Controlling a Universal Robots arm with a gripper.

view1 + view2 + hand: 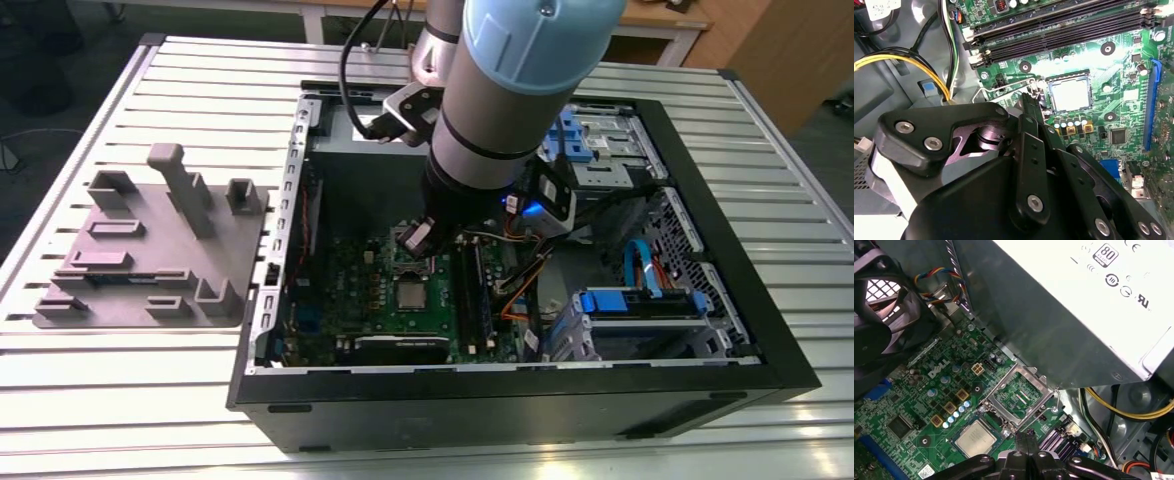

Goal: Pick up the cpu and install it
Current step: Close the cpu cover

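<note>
CPU seated in the socket, gripper closed and empty just above the motherboard.

The cpu (411,293) lies flat in its socket on the green motherboard (350,290), with the hinged metal load frame (1016,395) standing open beside it. In the exterior view the gripper (418,240) hangs at about 12 o'clock from the chip, its fingers (1026,440) pressed together on nothing. Room is tight: the case wall (287,250) rises at 9 o'clock, black memory slots (1054,35) and loose cables (521,285) crowd 3 o'clock, and the grey power supply (1064,305) and a fan (879,325) overhang in the first wrist view. The arm (514,90) hides the board's far part. A grey plate (147,250) sits on the worktop (120,400), well apart.
</note>
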